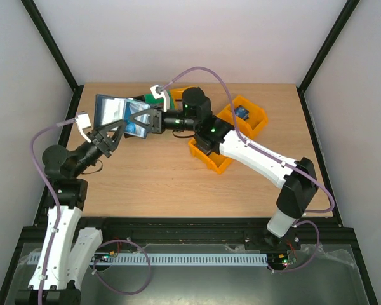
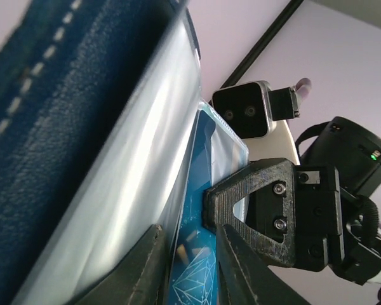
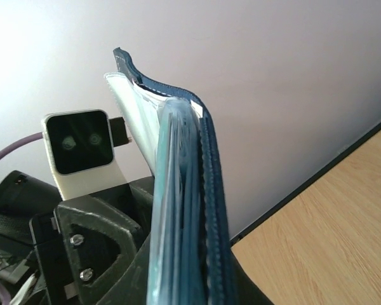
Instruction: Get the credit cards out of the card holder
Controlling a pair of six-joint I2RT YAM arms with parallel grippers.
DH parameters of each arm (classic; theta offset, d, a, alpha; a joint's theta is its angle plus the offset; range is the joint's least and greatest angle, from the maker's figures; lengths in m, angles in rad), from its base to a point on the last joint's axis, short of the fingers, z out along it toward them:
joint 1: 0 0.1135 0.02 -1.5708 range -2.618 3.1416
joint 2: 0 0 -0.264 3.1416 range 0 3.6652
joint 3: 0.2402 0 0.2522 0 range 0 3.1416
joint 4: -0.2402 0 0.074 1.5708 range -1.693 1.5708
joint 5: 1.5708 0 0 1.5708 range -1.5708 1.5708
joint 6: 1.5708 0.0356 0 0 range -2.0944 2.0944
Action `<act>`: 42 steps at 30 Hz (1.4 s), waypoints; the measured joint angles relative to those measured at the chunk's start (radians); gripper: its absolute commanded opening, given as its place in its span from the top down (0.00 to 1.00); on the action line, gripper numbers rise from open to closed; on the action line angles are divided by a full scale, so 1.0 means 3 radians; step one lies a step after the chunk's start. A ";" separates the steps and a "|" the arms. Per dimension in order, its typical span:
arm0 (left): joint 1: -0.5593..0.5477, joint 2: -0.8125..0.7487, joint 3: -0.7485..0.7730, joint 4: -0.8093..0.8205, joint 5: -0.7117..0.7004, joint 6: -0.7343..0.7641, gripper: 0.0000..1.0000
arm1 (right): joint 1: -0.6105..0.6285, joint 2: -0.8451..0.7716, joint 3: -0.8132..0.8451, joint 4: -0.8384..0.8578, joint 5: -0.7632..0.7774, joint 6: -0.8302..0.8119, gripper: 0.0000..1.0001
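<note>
The wooden desk point(image 1: 178, 184) was seen from above, with orange bins point(image 1: 259, 116) set on its right half. Above the desk's far left part, the card holder point(image 1: 111, 109) was held open in the air, clamped at one edge by the right end effector point(image 1: 134, 122). The left end effector point(image 1: 114, 131) was placed with its fingers point(image 2: 232, 267) on either side of a teal credit card point(image 2: 193, 279) protruding from the holder. Whether the card was actually pinched could not be told.

You have a card holder point(image 2: 57, 133) of grained navy leather-look, white-stitched, with glossy clear plastic inside; teal credit card point(image 2: 192, 267) glossy; table point(image 1: 178, 184) matt wood.
</note>
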 measured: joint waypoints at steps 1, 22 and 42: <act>0.0001 -0.0001 0.0000 0.0055 0.0004 -0.0031 0.84 | -0.0004 -0.0001 0.0039 -0.0027 -0.0034 -0.0038 0.98; -0.0117 -0.0295 0.0417 -0.1385 0.0075 0.1807 0.70 | 0.0074 -0.0212 -0.0229 0.0013 -0.0317 -0.0678 0.98; -0.0195 -0.0595 0.0409 -0.1410 0.0509 0.2445 0.74 | 0.0183 -0.0615 -0.0664 0.0432 -0.0577 -0.1203 0.98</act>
